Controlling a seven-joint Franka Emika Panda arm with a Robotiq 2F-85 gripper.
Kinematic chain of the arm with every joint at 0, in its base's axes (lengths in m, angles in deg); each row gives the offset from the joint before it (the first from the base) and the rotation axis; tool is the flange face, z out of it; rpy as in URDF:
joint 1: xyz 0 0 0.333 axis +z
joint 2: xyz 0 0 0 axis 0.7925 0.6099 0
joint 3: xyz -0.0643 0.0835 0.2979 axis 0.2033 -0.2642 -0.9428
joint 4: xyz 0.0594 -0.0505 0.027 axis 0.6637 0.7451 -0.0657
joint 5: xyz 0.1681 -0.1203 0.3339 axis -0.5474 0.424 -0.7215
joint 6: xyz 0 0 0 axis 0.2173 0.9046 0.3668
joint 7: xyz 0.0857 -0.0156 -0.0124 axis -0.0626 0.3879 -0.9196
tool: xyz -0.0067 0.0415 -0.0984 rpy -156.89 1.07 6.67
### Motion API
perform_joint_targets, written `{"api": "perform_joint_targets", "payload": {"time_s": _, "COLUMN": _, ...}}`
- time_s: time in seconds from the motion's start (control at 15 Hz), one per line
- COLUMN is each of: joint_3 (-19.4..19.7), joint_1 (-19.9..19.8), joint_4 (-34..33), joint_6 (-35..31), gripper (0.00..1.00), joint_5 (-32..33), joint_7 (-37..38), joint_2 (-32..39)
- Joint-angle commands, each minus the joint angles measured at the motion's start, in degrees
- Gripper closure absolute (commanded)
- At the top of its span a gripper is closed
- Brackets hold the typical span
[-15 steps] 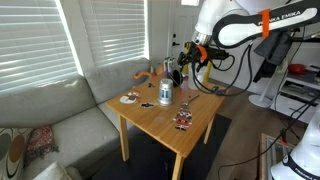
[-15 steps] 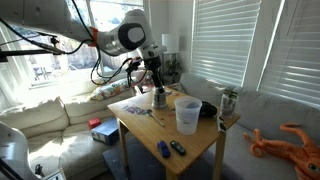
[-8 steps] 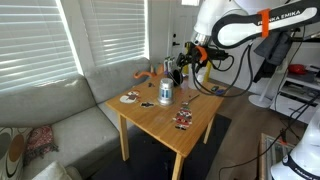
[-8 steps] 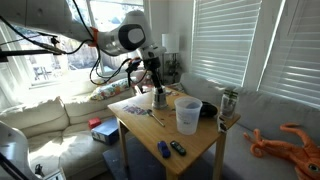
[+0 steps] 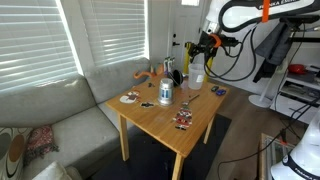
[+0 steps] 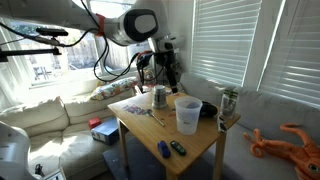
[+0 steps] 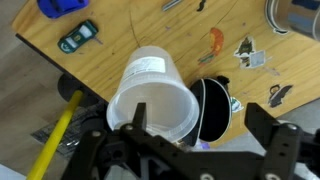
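Observation:
My gripper (image 7: 200, 118) is open and empty, its two black fingers spread wide. It hangs high above the wooden table (image 6: 195, 142), over a clear plastic cup (image 7: 150, 95) and a black bowl (image 7: 212, 100) that stand side by side. In both exterior views the gripper (image 5: 203, 45) (image 6: 168, 66) is well above the tabletop and touches nothing. The clear cup (image 6: 186, 113) stands upright mid-table, and it also shows in an exterior view (image 5: 197, 72). A metal cup (image 6: 159, 97) stands below and to the side of the gripper. The black bowl (image 6: 208, 110) is beside the clear cup.
A clear container (image 6: 229, 102) (image 5: 165, 92) stands near the table edge by the couch (image 5: 60, 120). Small blue items (image 6: 168, 149) (image 7: 78, 37) and other small bits (image 5: 183, 120) lie on the table. An orange toy octopus (image 6: 290, 138) lies on the couch. Window blinds are behind.
The gripper has risen and moved sideways, now high above the clear cup and bowl. The objects on the table have not moved.

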Motion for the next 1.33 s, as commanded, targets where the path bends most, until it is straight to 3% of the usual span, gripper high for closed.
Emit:
{"api": "perform_joint_targets", "payload": {"time_s": 0.0, "joint_3": 2.5, "joint_1": -2.7, "joint_4": -1.7, "joint_6": 3.3, "gripper": 0.00, "joint_5": -2.1, "joint_7": -7.9, "joint_2": -0.5}}
{"api": "perform_joint_targets", "payload": {"time_s": 0.4, "joint_3": 4.9, "joint_1": -6.4, "joint_4": -1.3, "joint_6": 2.9, "gripper": 0.00, "joint_5": -1.9, "joint_7": -8.8, "joint_2": 1.2}}
{"api": "perform_joint_targets", "payload": {"time_s": 0.8, "joint_3": 5.6, "joint_1": -6.4, "joint_4": -1.0, "joint_6": 0.6, "gripper": 0.00, "joint_5": -6.1, "joint_7": -8.0, "joint_2": 4.7}}
{"api": "perform_joint_targets", "payload": {"time_s": 1.0, "joint_3": 5.6, "joint_1": -6.2, "joint_4": -1.3, "joint_6": -0.2, "gripper": 0.11, "joint_5": -8.3, "joint_7": -8.0, "joint_2": 6.7}}
{"api": "perform_joint_targets", "payload": {"time_s": 1.07, "joint_3": 5.7, "joint_1": -6.2, "joint_4": -1.3, "joint_6": -0.3, "gripper": 0.20, "joint_5": -9.0, "joint_7": -8.2, "joint_2": 7.2}}
{"api": "perform_joint_targets", "payload": {"time_s": 1.13, "joint_3": 5.6, "joint_1": -6.2, "joint_4": -1.4, "joint_6": -0.4, "gripper": 0.38, "joint_5": -9.5, "joint_7": -8.1, "joint_2": 7.8}}
{"api": "perform_joint_targets", "payload": {"time_s": 1.27, "joint_3": 5.6, "joint_1": -6.1, "joint_4": -1.5, "joint_6": -0.4, "gripper": 0.45, "joint_5": -10.4, "joint_7": -8.2, "joint_2": 8.6}}
